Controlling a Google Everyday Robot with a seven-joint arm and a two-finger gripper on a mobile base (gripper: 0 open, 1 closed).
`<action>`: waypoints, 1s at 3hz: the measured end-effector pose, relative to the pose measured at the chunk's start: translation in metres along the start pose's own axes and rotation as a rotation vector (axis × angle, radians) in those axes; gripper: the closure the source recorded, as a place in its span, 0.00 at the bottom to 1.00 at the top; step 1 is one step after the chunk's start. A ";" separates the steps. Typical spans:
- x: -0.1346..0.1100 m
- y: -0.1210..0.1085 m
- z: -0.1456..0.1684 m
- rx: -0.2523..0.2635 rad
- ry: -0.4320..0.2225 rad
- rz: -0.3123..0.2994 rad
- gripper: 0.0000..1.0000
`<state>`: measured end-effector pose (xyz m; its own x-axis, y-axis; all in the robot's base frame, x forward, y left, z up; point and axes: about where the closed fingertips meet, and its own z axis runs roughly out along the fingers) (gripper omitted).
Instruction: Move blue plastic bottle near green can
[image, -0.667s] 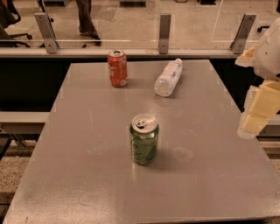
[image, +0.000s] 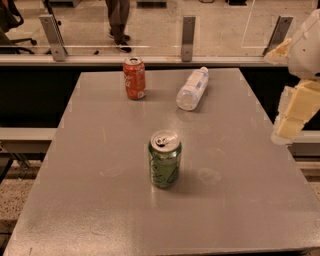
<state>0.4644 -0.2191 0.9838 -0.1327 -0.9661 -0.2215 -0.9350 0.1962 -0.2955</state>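
Camera view: the blue plastic bottle (image: 192, 89) lies well apart from the upright green can (image: 164, 159), while the gripper (image: 289, 127) hangs beside the table's (image: 90, 210) right edge, its state impossible to tell.

Grey table (image: 100, 210), dim warm light. Glass barrier (image: 150, 25) on metal posts (image: 188, 31) along far edge; pale floor (image: 225, 20) beyond, office chair (image: 10, 20) far left. Gripper (image: 289, 127) off table's right edge.

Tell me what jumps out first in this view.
The green can stands upright in the middle of the table, nearest the camera. Toward the far edge the bottle lies on its side, with an orange can upright to its left. The gripper hangs at the right edge of the view, apart from all three.
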 end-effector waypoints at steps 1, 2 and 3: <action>-0.001 -0.027 0.011 0.010 -0.021 -0.073 0.00; -0.004 -0.059 0.032 0.002 -0.047 -0.150 0.00; -0.011 -0.085 0.054 -0.013 -0.053 -0.235 0.00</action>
<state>0.5626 -0.2163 0.9611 0.1067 -0.9746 -0.1968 -0.9422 -0.0359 -0.3330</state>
